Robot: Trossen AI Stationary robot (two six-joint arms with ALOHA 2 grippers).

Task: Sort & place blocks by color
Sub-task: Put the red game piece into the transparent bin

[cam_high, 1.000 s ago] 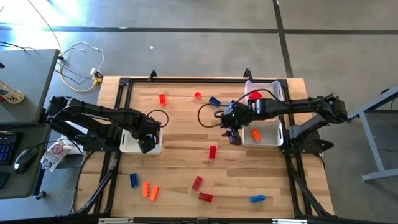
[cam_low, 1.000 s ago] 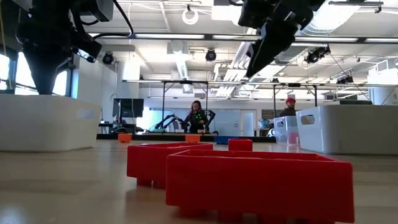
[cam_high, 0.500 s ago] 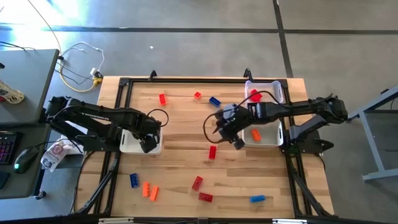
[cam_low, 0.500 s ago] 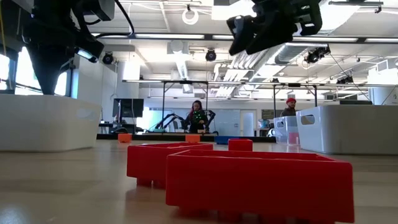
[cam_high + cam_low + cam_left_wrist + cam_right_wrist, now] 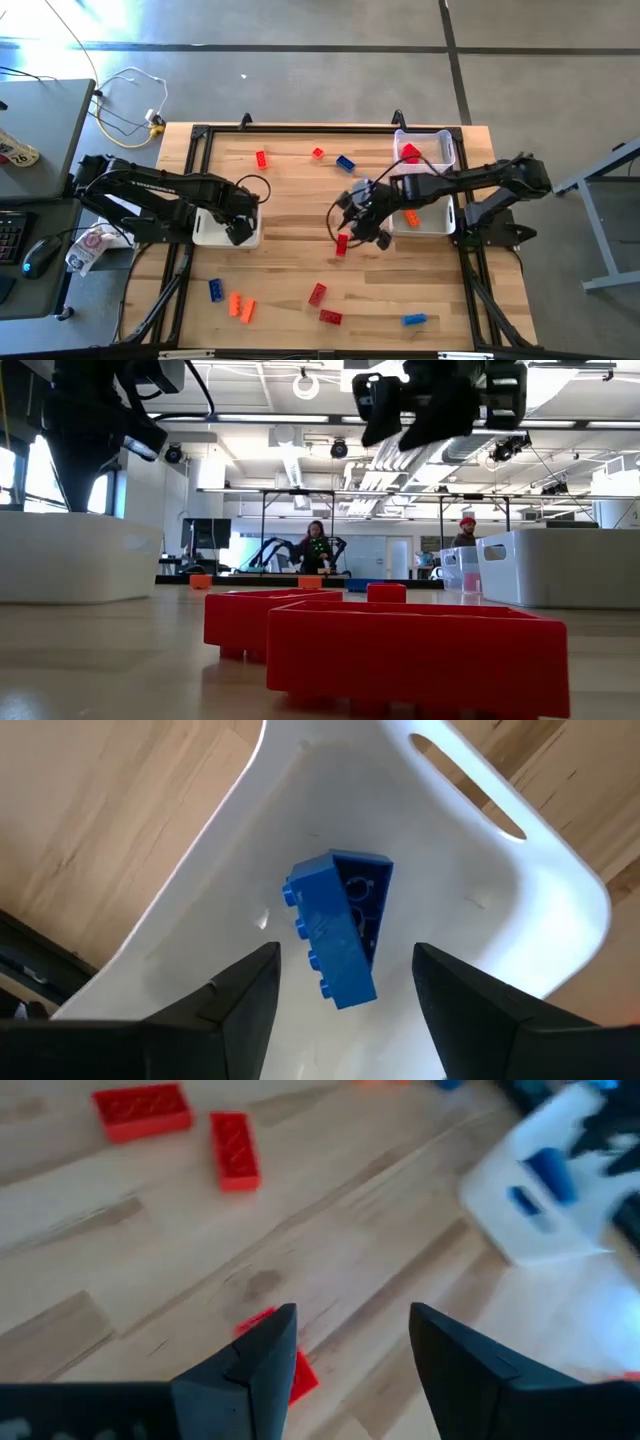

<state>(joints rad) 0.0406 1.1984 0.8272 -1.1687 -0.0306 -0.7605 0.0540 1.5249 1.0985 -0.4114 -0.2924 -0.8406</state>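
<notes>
My left gripper (image 5: 345,960) hangs open over the left white bin (image 5: 210,232), its fingers on either side of a blue block (image 5: 340,928) that lies on the bin's floor. My right gripper (image 5: 358,222) is open above the middle of the table, high above a red block (image 5: 342,244). In the right wrist view that red block (image 5: 290,1365) shows on the wood between and below the fingers, partly hidden by one of them. More red (image 5: 317,294), orange (image 5: 240,306) and blue (image 5: 414,319) blocks lie scattered on the table.
Two white bins stand at the table's right: the far one (image 5: 440,140) holds red blocks, the near one (image 5: 440,222) an orange block. Red (image 5: 261,158) and blue (image 5: 346,162) blocks lie near the far edge. Two red blocks (image 5: 415,650) fill the low view's foreground.
My right gripper has moved from beside the right bins toward the table's left and near edge, turning as it went, and now hangs over the red block in the middle. The left arm has kept still.
</notes>
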